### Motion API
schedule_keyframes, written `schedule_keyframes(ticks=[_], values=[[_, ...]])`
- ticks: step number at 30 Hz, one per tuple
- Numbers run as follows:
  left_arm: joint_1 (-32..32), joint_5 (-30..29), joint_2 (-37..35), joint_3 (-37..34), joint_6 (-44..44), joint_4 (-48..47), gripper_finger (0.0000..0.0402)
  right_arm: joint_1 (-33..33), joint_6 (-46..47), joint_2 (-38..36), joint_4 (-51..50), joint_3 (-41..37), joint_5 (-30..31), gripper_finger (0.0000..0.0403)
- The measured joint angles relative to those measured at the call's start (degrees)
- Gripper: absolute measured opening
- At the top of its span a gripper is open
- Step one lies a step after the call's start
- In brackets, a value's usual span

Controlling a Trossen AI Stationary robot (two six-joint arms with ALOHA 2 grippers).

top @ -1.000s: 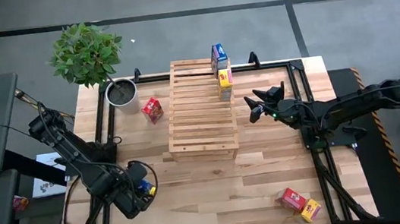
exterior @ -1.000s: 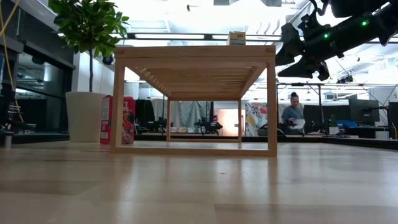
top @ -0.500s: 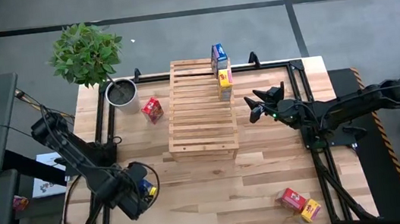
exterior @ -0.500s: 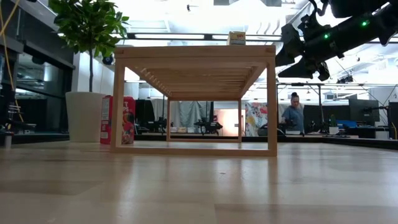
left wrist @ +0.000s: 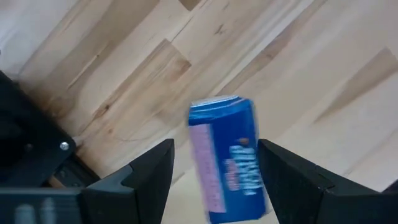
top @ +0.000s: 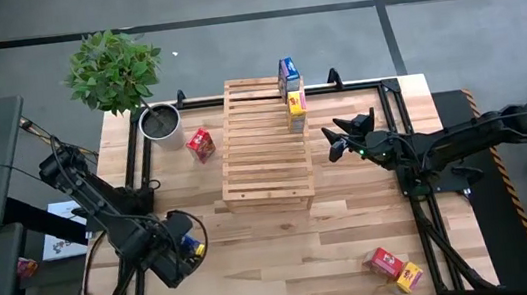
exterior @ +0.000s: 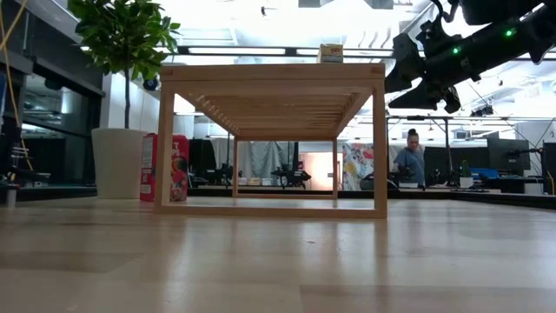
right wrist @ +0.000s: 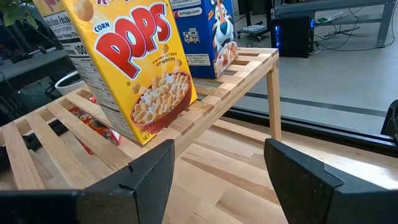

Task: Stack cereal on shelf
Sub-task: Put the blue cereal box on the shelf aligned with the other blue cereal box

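My left gripper (top: 184, 254) is over the table's near-left part, open, above a blue cereal box (left wrist: 229, 158). The pale slatted shelf (top: 263, 142) stands mid-table. A blue box (top: 287, 70) and a yellow box (top: 296, 105) stand on its far-right slats, and both show close up in the right wrist view (right wrist: 208, 37) (right wrist: 130, 62). A red box (top: 200, 143) stands on the table left of the shelf. My right gripper (top: 347, 129) is open and empty, raised just right of the shelf. My left gripper has the blue box below its fingers. A strip of table shows between one finger (left wrist: 155, 171) and the box's pale side (left wrist: 198, 168). The other finger (left wrist: 280, 177) meets the box's blue edge (left wrist: 256, 162) in the picture; I cannot tell whether it touches.
A potted plant (top: 159, 121) stands at the far-left corner. A red box (top: 385, 262) and a yellow box (top: 409, 276) lie together near the near-right corner. Bare planks lie in front of the shelf. A person (exterior: 408, 161) sits in the room beyond.
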Motion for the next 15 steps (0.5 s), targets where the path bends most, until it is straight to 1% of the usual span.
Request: schedule_keyframes(ticks=[5, 11, 15], values=[[0.0, 1.75, -0.02, -1.34, -0.52, 0.48, 0.022, -0.02, -0.06, 0.01, -0.12, 0.0, -0.37, 0.0241], [-0.01, 1.97, -0.04, -2.31, -0.55, 0.89, 0.022, 0.0, -0.02, 0.02, -0.66, 0.0, -0.42, 0.0241], [0.0, 2.65, -0.04, -2.33, 0.24, 3.39, 0.022, -0.02, -0.02, 0.02, -0.79, 0.0, -0.42, 0.0241]])
